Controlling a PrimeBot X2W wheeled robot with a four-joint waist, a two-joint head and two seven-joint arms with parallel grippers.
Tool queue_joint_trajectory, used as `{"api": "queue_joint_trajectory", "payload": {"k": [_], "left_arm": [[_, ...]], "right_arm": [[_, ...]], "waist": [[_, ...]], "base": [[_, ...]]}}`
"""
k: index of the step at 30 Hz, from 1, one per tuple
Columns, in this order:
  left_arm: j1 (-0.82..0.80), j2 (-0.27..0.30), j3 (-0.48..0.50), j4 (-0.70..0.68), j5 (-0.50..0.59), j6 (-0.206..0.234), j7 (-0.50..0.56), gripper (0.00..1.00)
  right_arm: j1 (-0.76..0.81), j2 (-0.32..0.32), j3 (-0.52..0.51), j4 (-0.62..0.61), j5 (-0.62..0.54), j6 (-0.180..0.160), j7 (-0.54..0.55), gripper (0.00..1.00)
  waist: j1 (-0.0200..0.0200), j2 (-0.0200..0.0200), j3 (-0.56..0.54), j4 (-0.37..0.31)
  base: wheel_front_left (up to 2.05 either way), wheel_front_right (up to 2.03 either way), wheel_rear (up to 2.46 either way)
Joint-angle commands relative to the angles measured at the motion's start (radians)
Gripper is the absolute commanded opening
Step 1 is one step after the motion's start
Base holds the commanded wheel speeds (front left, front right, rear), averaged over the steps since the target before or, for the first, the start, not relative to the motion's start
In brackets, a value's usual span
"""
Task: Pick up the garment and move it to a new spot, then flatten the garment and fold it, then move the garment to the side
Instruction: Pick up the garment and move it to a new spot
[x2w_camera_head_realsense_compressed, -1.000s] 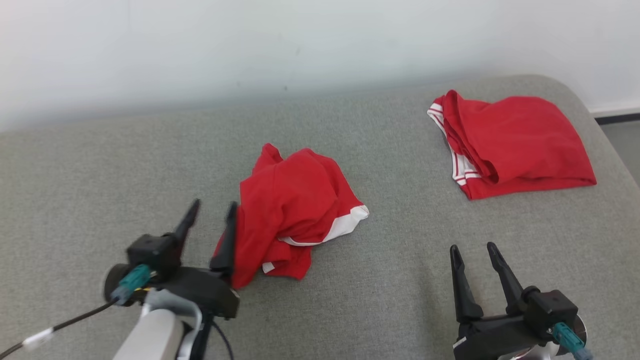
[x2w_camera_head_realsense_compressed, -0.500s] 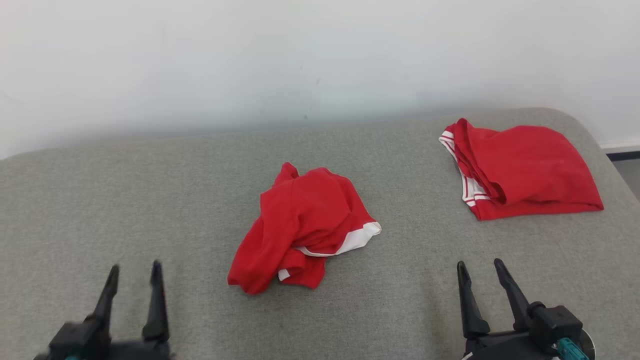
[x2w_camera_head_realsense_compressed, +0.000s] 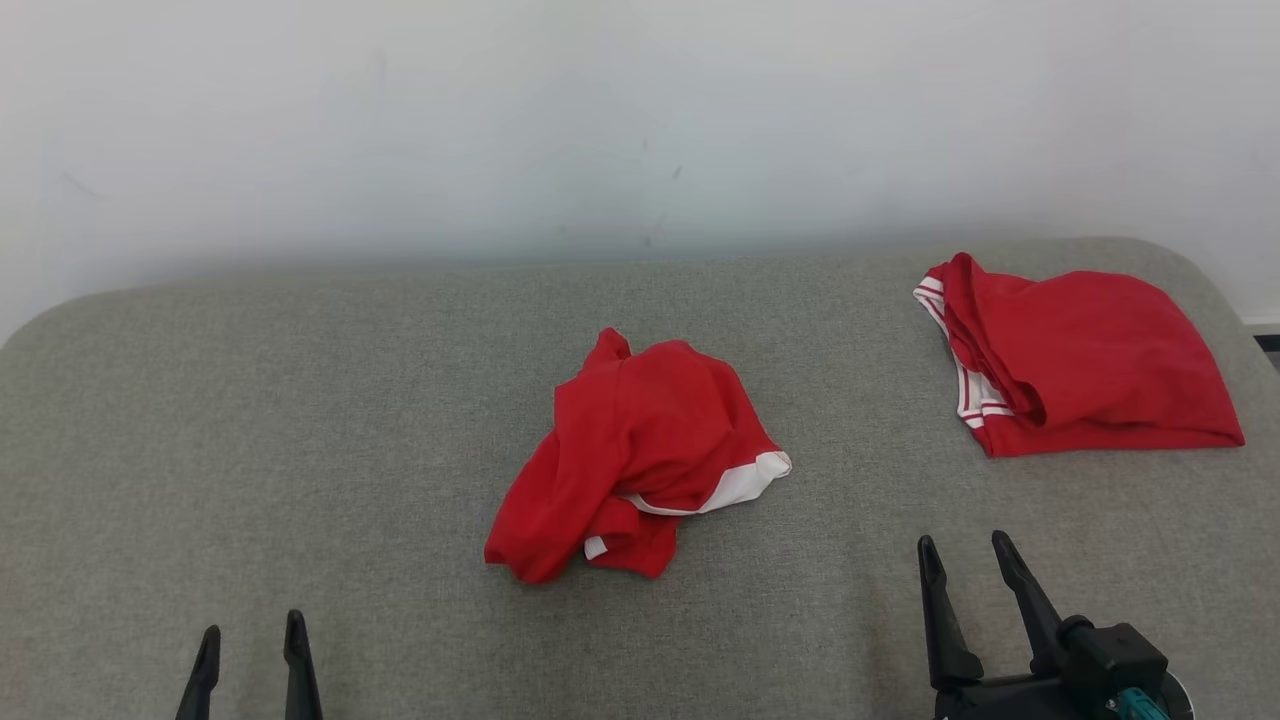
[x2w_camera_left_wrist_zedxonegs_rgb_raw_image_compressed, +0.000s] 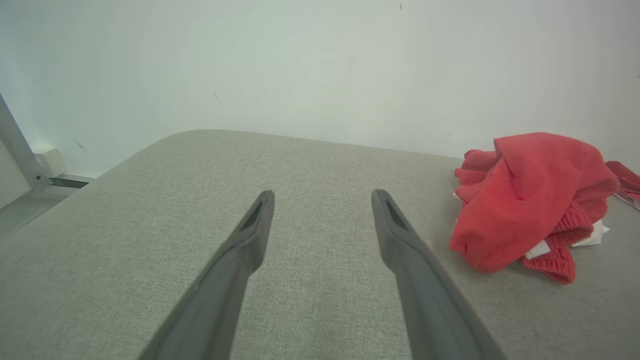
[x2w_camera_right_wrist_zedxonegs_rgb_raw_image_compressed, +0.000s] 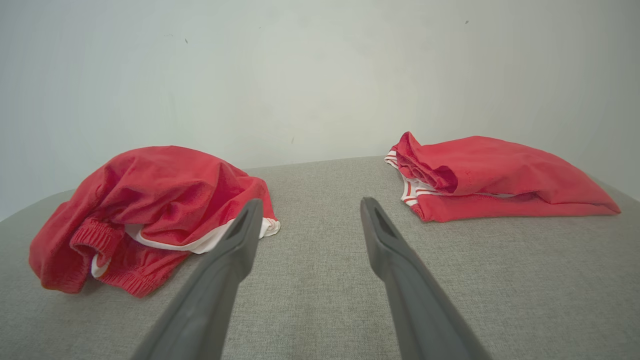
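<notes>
Jaws on both arms stood wide apart, holding nothing. We found the crumpled garment (x2w_camera_head_realsense_compressed: 640, 455) on the counter (x2w_camera_head_realsense_compressed: 300, 400) ahead, between them. We judged flattening, folding and moving aside outstanding. A folded garment (x2w_camera_head_realsense_compressed: 1085, 360) lay beyond the right jaws.

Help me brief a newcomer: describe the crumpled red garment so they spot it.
On the grey fabric surface, look at the middle. The crumpled red cloth garment sits heaped, a broad white band showing; the folded red garment at the right lies flatter, with striped trim.
</notes>
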Motion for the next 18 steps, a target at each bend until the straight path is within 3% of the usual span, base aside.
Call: {"api": "queue_joint_trajectory", "payload": {"k": [1,18], "left_arm": [[0.004,-0.007,0.012,0.003,0.014,-0.009,-0.002,1.0],[0.003,-0.077,0.108,-0.021,0.109,-0.09,-0.002,1.0]], "right_arm": [[0.012,0.001,0.0,-0.001,0.005,-0.003,-0.001,1.0],[0.012,0.001,0.006,0.009,0.004,-0.003,-0.001,1.0]], "waist": [[0.0001,0.0,0.001,0.003],[0.0001,0.0,0.005,0.009]], "base": [[0.0,0.0,0.0],[0.0,0.0,0.0]]}}
